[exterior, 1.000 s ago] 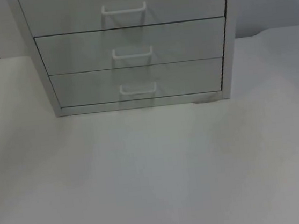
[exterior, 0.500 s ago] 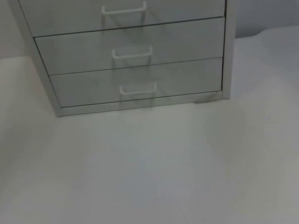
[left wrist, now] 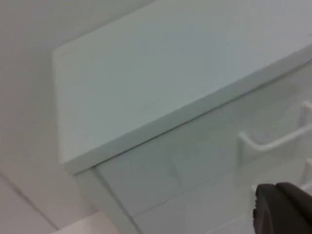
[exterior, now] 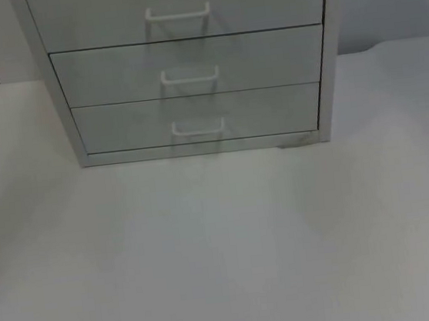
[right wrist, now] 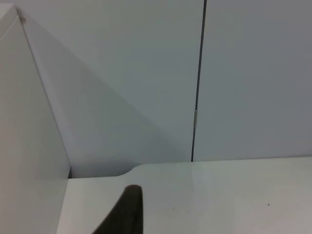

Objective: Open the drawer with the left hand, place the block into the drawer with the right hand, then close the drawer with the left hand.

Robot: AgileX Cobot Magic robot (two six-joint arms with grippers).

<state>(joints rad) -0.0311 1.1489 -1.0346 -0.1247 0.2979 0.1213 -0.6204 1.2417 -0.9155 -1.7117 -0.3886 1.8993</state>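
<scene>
Three drawers face you on the white cabinet [exterior: 188, 63], and every one of them sits flush in its frame, so nothing of the task is done yet, as far as you can judge from here. In the top view you have the top drawer [exterior: 182, 9], the middle drawer [exterior: 188, 66] and the bottom drawer [exterior: 194, 118], each with its white handle, the cabinet standing on the white table [exterior: 224, 244] against the grey partition wall [right wrist: 243, 73].

Your left gripper [left wrist: 282, 207] is up high by the cabinet's upper front corner. Its wrist view looks down across the cabinet's top panel [left wrist: 161, 73] onto the top drawer front, with the top handle [left wrist: 273, 141] near the dark fingertip but not touching it. Its jaws are shut; one fingertip is all you get.

Your right gripper [right wrist: 124, 212] waits off to the cabinet's right side, looking along the side panel [right wrist: 29, 146] toward the wall, above bare table. Again one dark fingertip, so I cannot tell the state of those jaws, and I see nothing held.

As for the block, I cannot tell you where it is.

So all three steps remain: open with the left, place the block with the right, close with the left. The left looks best placed to begin at a handle.
</scene>
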